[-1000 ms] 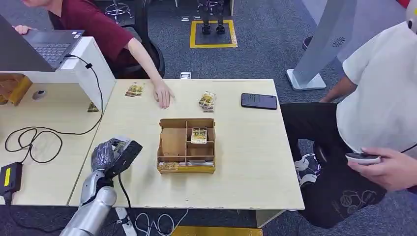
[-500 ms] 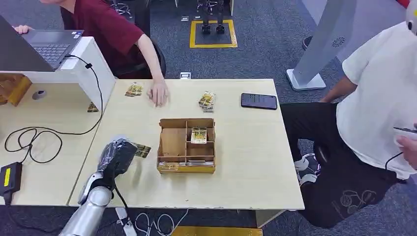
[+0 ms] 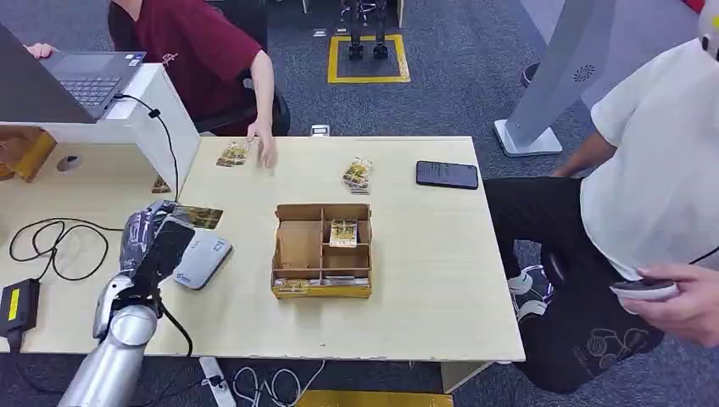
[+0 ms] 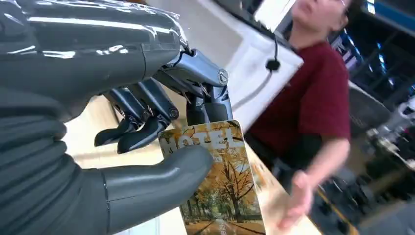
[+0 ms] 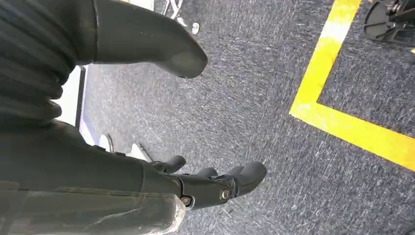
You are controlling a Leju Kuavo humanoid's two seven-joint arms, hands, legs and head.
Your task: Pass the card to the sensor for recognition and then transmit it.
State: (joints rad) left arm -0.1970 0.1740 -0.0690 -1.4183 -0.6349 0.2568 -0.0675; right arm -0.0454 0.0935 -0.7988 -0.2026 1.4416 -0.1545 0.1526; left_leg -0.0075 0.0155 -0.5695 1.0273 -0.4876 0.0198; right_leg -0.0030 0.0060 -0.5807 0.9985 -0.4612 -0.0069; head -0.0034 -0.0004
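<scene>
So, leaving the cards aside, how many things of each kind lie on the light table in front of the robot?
Black phone: 1
Grey sensor: 1
Brown divided tray: 1
Total: 3
The card pinched in the left hand is not counted.

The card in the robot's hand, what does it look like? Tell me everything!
The glossy rectangular card shows orange autumn trees along a path, with pale letters across one end. The robot's left hand pinches it between the thick grey thumb and darker fingers. In the head view it sticks out of the hand above the pale wooden table.
</scene>
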